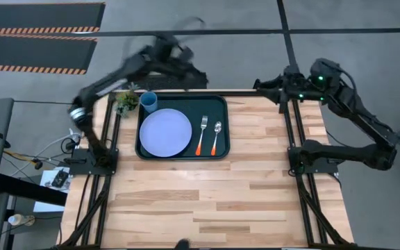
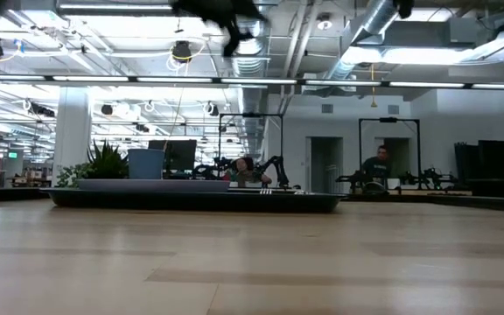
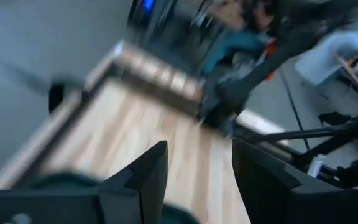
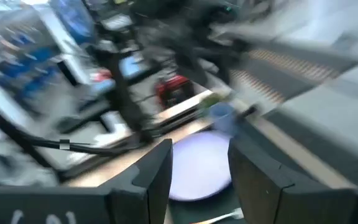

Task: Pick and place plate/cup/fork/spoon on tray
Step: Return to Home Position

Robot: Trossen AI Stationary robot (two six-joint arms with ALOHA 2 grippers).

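The dark green tray (image 1: 222, 104) lies at the table's far side. On it rest the lavender-blue plate (image 1: 165, 132), the blue cup (image 1: 148, 102) at its far left corner, the fork (image 1: 202, 135) and the spoon (image 1: 216, 137), side by side right of the plate. My left gripper (image 1: 198, 78) is open and empty, raised behind the tray's far edge. My right gripper (image 1: 261, 84) is open and empty, raised beyond the table's far edge, right of the tray. The right wrist view shows the plate (image 4: 201, 162) and cup (image 4: 221, 116) ahead.
A small green plant (image 1: 126, 101) stands just left of the tray's far left corner. The near half of the wooden table (image 1: 207, 201) lies bare. In the low view, people sit at desks in the room behind.
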